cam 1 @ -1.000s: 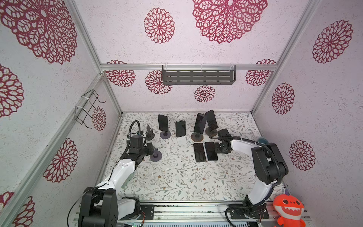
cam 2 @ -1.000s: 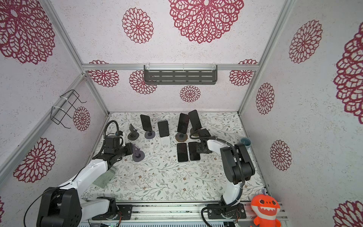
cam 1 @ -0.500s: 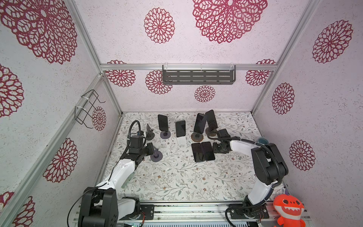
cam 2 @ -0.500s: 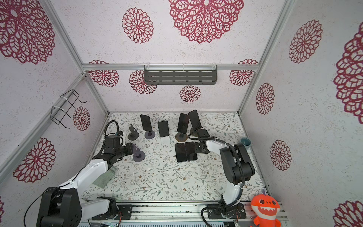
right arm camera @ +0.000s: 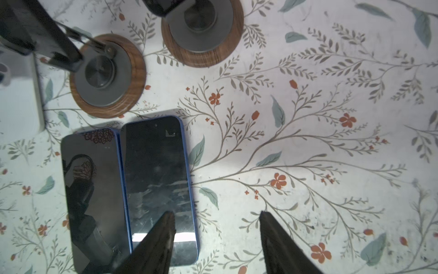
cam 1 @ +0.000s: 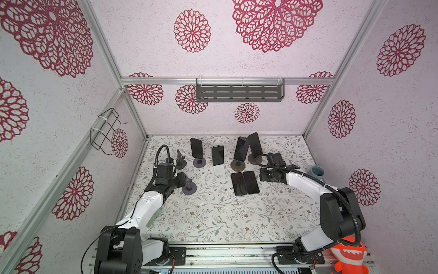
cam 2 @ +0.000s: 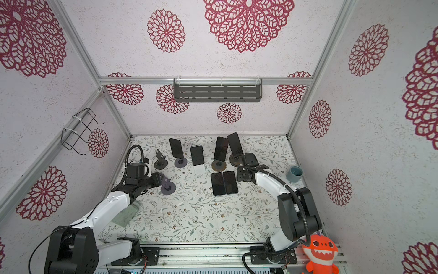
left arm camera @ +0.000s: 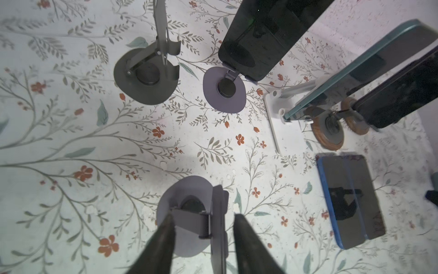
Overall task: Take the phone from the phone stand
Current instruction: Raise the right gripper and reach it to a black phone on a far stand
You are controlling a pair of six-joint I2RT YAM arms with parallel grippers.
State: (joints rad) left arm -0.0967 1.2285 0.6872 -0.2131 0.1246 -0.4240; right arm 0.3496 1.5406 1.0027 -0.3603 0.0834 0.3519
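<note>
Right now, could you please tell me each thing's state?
Left gripper: open, astride empty purple stand.
Right gripper: open, empty.
Grey stand: empty.
Phone by right gripper: lying flat.
Phone beside it: lying flat.
Phone on other purple stand: propped.
Phone on white stand: propped.
Phone on near wooden stand: propped.
Phone on far wooden stand: propped.
Cup: upright.

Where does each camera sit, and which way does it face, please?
Both top views: high at the front, looking down and inward over the whole table; the right arm shows fully, the left arm all but part of its elbow.
Left wrist: on the left arm, looking down past the open left gripper at an empty lilac stand.
Right wrist: on the right arm, looking down past the open right gripper at two flat phones.
Shared: both wrist views show those phones.
</note>
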